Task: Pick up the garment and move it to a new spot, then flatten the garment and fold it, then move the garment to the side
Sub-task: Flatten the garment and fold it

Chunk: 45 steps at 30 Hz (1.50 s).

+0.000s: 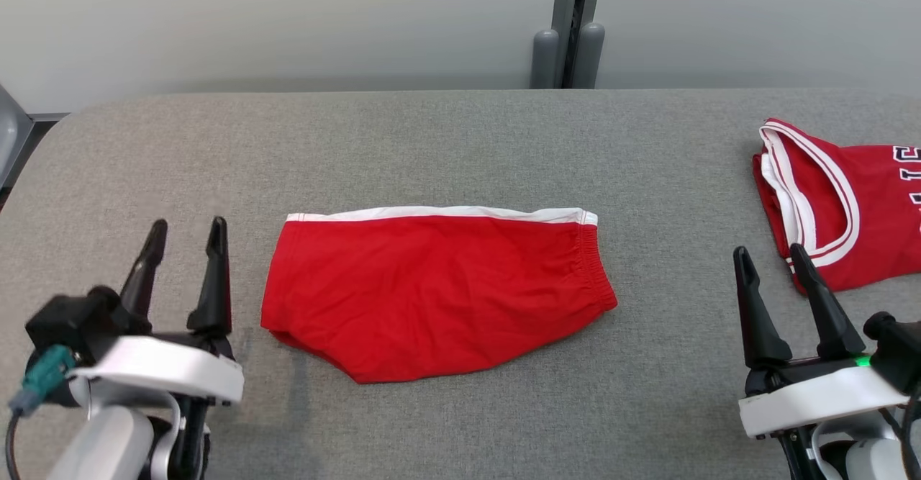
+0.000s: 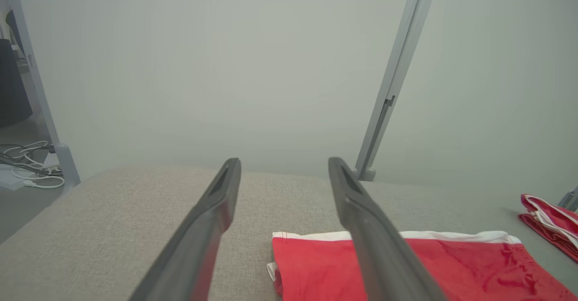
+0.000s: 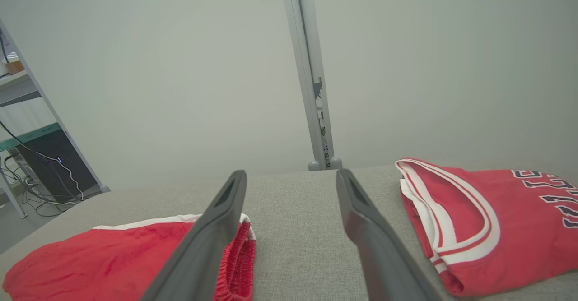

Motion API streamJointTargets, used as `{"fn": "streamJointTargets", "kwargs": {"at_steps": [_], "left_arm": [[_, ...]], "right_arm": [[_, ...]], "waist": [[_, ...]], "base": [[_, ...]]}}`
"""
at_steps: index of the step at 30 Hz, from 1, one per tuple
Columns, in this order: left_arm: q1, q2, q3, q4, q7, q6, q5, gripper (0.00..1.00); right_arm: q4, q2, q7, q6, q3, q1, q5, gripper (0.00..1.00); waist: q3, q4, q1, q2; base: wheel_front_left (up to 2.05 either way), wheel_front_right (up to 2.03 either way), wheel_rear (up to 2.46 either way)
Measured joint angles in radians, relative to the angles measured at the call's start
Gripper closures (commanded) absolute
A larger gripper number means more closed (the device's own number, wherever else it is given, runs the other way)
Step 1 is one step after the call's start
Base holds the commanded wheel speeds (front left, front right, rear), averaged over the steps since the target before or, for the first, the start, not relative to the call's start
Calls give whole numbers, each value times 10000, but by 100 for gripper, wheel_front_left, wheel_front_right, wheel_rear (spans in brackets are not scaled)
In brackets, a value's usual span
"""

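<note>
**Folded red shorts lie mid-table, both claws wide and empty**

Your red shorts (image 1: pixel 432 293) lie folded at the middle of the grey padded table (image 1: pixel 460 142). Their long axis runs left to right, parallel to the table's far edge. The gathered elastic waistband points toward the table's right end and the leg hem toward its left end. A white stripe runs the length of the side facing the far edge, while the side nearest you curves down to a blunt point. The cloth lies flat apart from shallow creases.

Your left gripper (image 1: pixel 188 224) hovers over the table's near left part, fingers pointing at the far edge. They are spread as wide as they go with nothing between them. From its wrist camera the gripper (image 2: pixel 284 161) is off the hem end of the shorts (image 2: pixel 451 269).

Your right gripper (image 1: pixel 769 251) sits over the table's near right part, equally wide and empty. In its wrist camera it (image 3: pixel 291 173) frames bare table.

A red basketball jersey (image 1: pixel 863 206) with white trim and dark lettering lies folded at the table's right end. A grey post (image 1: pixel 573 26) stands just behind the middle of the far edge.
</note>
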State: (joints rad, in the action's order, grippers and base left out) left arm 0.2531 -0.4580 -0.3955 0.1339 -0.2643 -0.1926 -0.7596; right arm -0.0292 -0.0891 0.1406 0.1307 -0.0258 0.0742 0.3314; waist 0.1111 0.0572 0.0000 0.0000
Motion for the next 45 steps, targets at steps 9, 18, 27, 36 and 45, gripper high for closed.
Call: {"fn": "streamJointTargets", "kwargs": {"at_steps": [9,18,27,36,45], "left_arm": [[-1482,1701,1806,236,2,1244,1862,0],[-1631,2690,2757,828,0,2096,2913,0],[-1558,3227,3396,1214,0,2673,3557,0],[-1444,3591,3586,1429,0,2987,3919,0],[-1401,3808,3611,1639,0,3154,4050,0]], "right_arm": [[-531,-25,142,0,-278,-27,-155,0],[-725,-35,134,0,-422,-157,-35,0],[-834,-134,-190,0,-489,-58,35,0],[-1603,-268,-1430,0,-1072,767,456,0],[-3883,-608,-2391,0,-1457,2293,1557,0]], "waist": [[-136,-116,0,0],[-194,-84,0,0],[-247,39,0,0],[-343,386,0,0],[-393,1188,0,0]], "base": [[0,0,0],[0,0,0],[0,0,0],[0,0,0],[0,0,0]]}}
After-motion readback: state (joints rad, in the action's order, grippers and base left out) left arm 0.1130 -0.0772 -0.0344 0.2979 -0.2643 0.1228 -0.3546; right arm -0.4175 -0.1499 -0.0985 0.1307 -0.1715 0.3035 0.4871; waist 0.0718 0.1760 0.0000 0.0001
